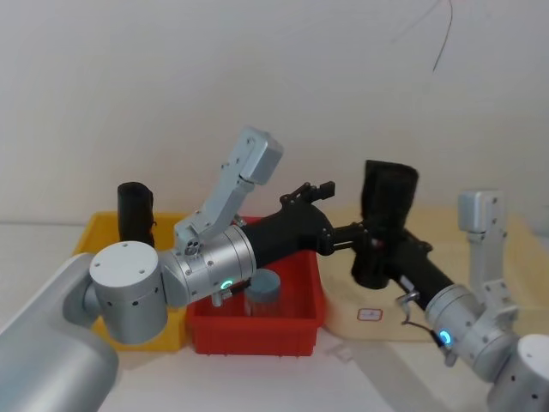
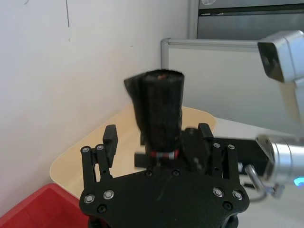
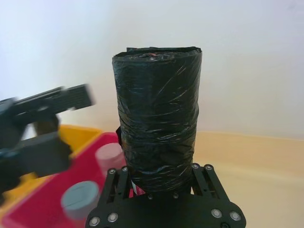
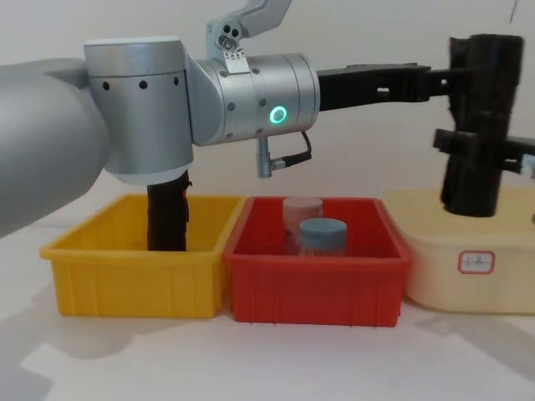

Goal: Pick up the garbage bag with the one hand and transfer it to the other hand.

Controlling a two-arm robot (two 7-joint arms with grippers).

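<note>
1. Head view: the garbage bag (image 1: 388,210), a matte black cylinder of crinkled film, stands upright in the air over the left part of the beige tray (image 1: 347,300). The right gripper (image 1: 371,245), flat and black, reaches up from the lower right and is clamped on the roll's lower part. The left gripper (image 1: 330,210), on a thick brushed-silver arm with a green ring light, points at the roll from the left with its fingers spread wide. Beside the arm are a glossy yellow bin (image 1: 94,236) with a plain black roll (image 1: 135,210) upright in it, and a red bin (image 1: 257,335) holding a blue-lidded jar (image 1: 263,287).
2. Left wrist view: the left gripper's slotted fingers (image 2: 110,137) stand wide apart, and the bag (image 2: 159,104) rises beyond them, in line with the gap. A narrow red-and-white label band (image 2: 164,154) circles the roll low down, where the right gripper pinches it.
3. Right wrist view: the film (image 3: 159,118) is wrinkled, with shiny streaks and a ragged top edge. The right gripper (image 3: 161,183) presses both sides of the base, while the left gripper (image 3: 71,124) sits off to one side, apart from the bag.
4. Chest view: the bag (image 4: 486,100) is upright above the tray (image 4: 451,284) — whether its bottom touches the tray cannot be told. The right gripper's fingers (image 4: 456,140) cross its middle. The left gripper (image 4: 430,81) ends level with the upper part — contact not readable from this side.
</note>
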